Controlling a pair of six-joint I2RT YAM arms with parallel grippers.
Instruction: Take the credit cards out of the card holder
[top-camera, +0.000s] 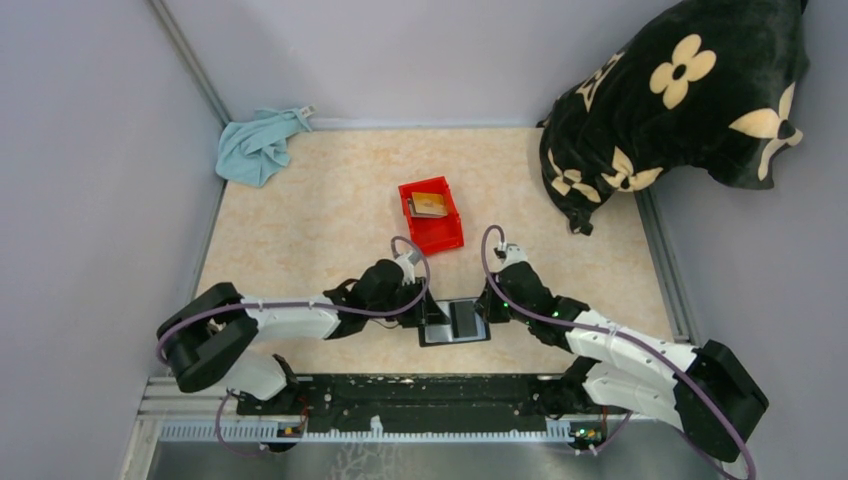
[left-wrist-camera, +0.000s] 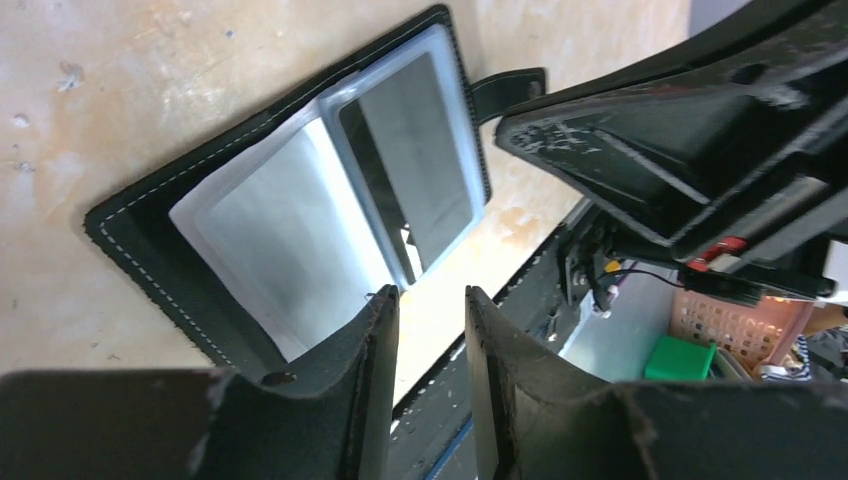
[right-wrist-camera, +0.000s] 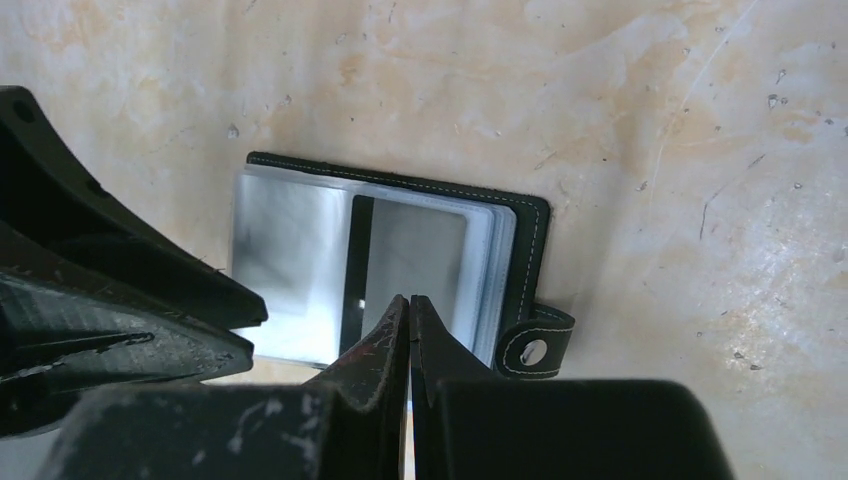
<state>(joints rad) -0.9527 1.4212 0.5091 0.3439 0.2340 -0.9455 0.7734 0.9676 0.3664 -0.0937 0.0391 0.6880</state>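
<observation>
You have the holder (top-camera: 455, 321) open, cards (top-camera: 429, 204) in the red bin (top-camera: 441, 238).
Your left gripper (left-wrist-camera: 430, 298) jaws apart, right gripper (right-wrist-camera: 408, 301) jaws together.

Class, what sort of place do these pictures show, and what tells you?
Probably a robot test booth: plain grey walls close in a small table, and two robot arms are bolted at its near edge, with a card holder between them.
</observation>
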